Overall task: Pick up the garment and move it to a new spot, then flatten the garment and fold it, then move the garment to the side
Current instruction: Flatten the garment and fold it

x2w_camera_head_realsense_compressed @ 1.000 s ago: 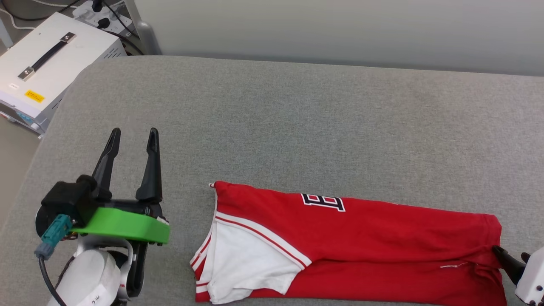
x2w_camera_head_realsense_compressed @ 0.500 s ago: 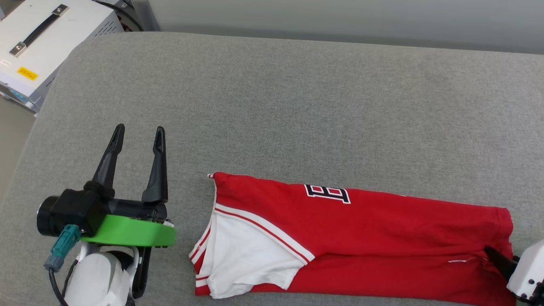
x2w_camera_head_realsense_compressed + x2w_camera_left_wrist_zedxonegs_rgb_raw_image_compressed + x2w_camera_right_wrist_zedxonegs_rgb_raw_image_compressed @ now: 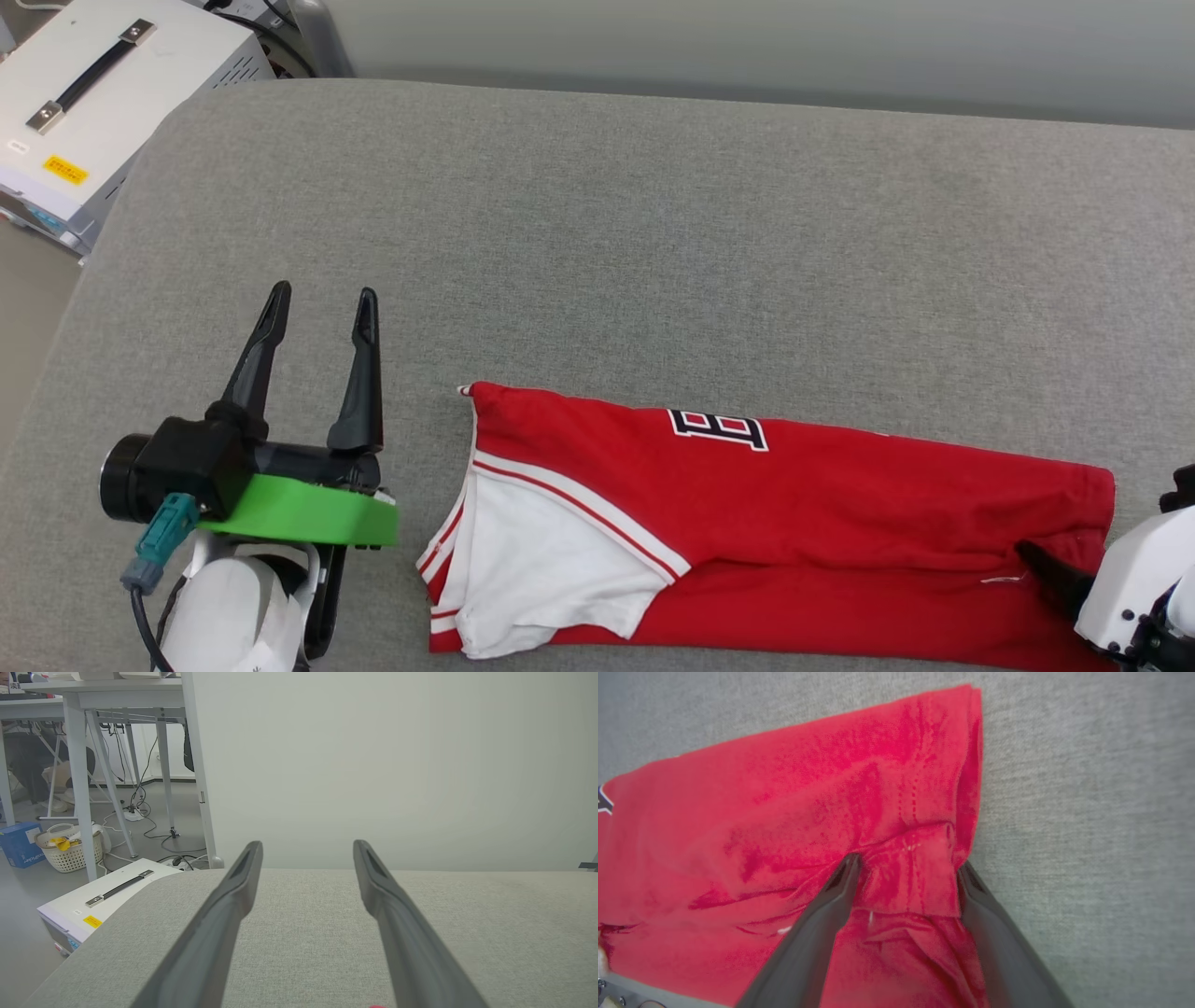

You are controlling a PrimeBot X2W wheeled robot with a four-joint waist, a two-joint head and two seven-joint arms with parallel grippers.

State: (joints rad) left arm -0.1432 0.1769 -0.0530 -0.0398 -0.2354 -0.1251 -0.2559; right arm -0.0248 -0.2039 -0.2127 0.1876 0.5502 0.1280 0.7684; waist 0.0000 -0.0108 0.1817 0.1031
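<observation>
The garment [image 3: 794, 523] lies folded into a long band on the grey cushion [image 3: 653, 233], red with a white sleeve [image 3: 541, 569] at its left end and part of a black letter on top. My left gripper [image 3: 324, 291] stands open left of the garment, apart from it, with nothing between its fingers [image 3: 219, 933]. My right gripper [image 3: 908, 862] is open at the garment's right hem; its two fingers straddle a bunched ridge of red cloth [image 3: 784, 812]. In the head view one dark finger [image 3: 1050, 571] of it rests on the hem.
A white box with a black handle [image 3: 84, 103] stands off the cushion's far left corner, also seen as the box [image 3: 107, 896] below table legs. A pale wall runs behind the cushion. A wicker basket [image 3: 70, 851] sits on the floor.
The head camera has shifted. My right gripper's finger has pushed leftward from the hem's edge onto the red cloth. The left gripper has edged slightly closer to the garment, still open.
</observation>
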